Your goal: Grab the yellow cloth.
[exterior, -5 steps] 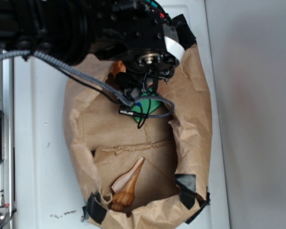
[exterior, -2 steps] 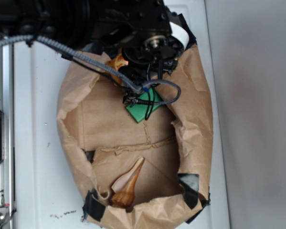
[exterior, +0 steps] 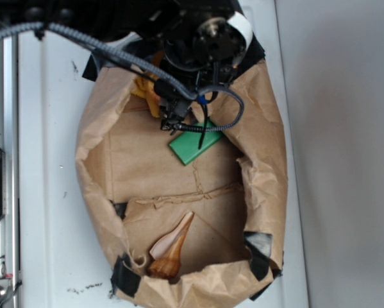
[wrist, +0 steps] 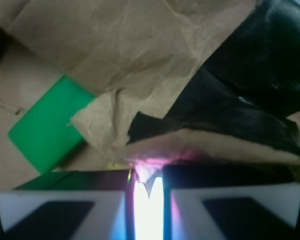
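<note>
The yellow cloth point(exterior: 144, 90) shows as a bunched yellow-orange scrap at the top left rim of the brown paper bag point(exterior: 99, 179), mostly hidden under the black wrist. In the wrist view my gripper point(wrist: 147, 180) is shut, its two white fingers point(wrist: 64, 215) nearly touching. A narrow, washed-out bright strip of glare shows between them. In the exterior view the gripper itself is hidden beneath the arm.
A flat green block point(exterior: 195, 145) lies on the bag floor, also seen as the green block point(wrist: 48, 131) left of the jaws. A brown-orange shell point(exterior: 171, 249) lies at the bag's near end. Black tape point(wrist: 250, 95) and crumpled bag wall rise ahead.
The arm has drawn back toward the top of the bag. The green block, earlier half covered by cables, now lies in plain sight.
</note>
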`<action>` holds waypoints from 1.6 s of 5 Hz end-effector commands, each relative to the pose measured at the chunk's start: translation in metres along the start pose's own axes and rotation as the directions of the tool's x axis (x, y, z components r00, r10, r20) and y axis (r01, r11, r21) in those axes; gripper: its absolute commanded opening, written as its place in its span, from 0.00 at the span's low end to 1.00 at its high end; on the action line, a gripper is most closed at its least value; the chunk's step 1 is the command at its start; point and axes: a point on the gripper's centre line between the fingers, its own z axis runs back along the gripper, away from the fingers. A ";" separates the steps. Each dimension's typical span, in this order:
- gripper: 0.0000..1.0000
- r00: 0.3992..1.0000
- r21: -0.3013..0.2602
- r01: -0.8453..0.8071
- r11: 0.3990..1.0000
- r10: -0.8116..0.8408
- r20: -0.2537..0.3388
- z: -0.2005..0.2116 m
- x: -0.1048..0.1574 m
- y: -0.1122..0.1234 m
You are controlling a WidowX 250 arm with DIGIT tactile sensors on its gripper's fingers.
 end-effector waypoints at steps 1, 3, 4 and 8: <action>0.00 0.996 -0.105 0.053 0.993 -0.044 0.083 0.078 -0.021 0.013; 1.00 0.976 -0.095 0.203 0.975 -0.193 0.104 0.074 -0.033 -0.028; 1.00 0.965 -0.045 0.236 0.971 -0.229 0.127 0.061 -0.031 -0.053; 1.00 0.988 -0.014 0.081 0.997 -0.078 0.131 0.047 0.008 0.006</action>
